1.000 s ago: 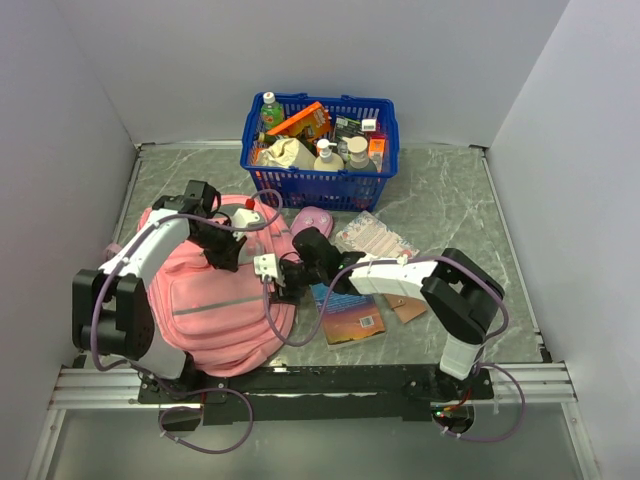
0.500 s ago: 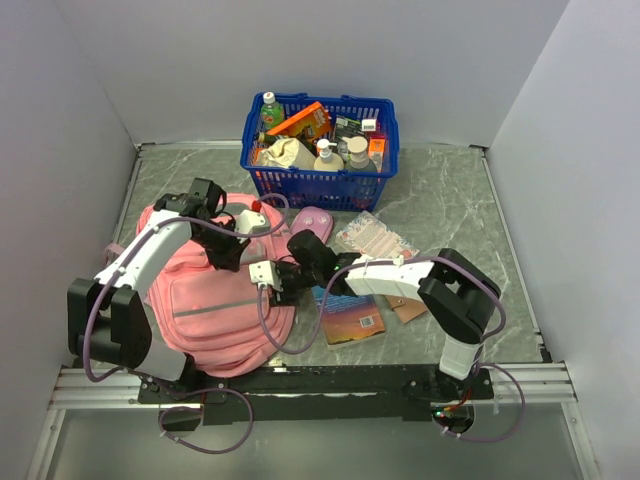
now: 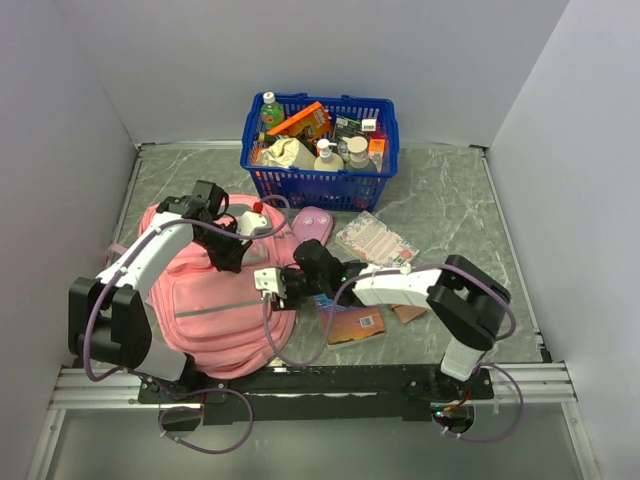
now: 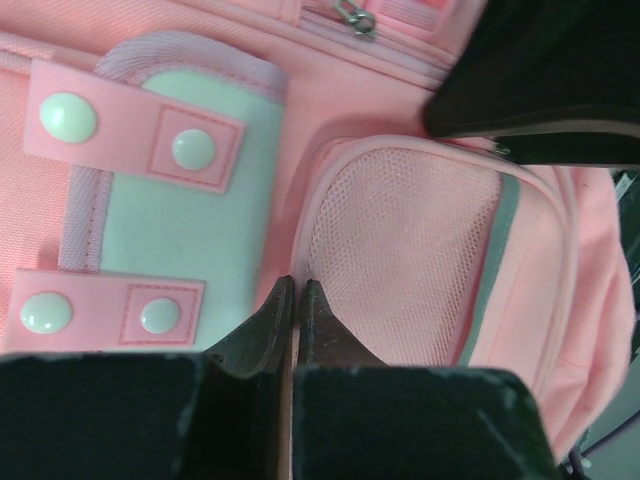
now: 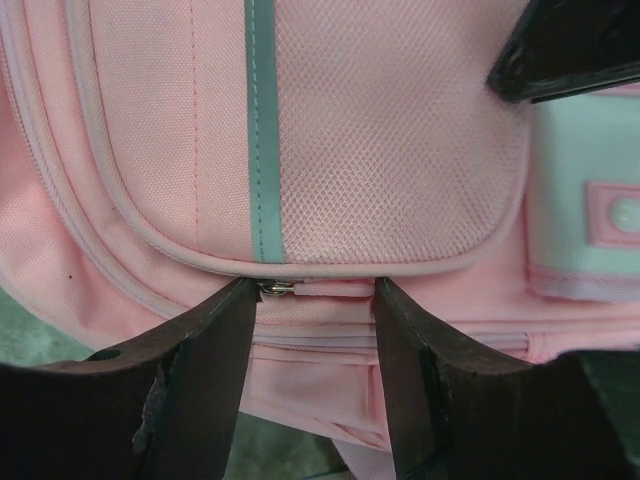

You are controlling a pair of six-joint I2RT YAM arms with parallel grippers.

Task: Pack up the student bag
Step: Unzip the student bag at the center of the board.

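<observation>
From above, the student bag lies flat on the table's near left, front up, with both arms over it. It's soft and limp, and probably light. I'd expect the cloth to bunch and slide rather than lift cleanly, so the firm places to take it are a zip pull or a piped seam, with one hand bracing. There is one bag and one blue basket of bottles and packets behind it. Between them lies one pink pencil case. To the right are at least two books.

The left wrist camera shows the left gripper closed tight, tips down in the seam between the mint patch and the mesh pocket. I can't tell whether it nips any cloth. The patch carries two tabs and four press studs.

The right wrist camera shows the right gripper standing moderately apart. It straddles one metal zip pull just below the pocket's edge and grips nothing.
</observation>
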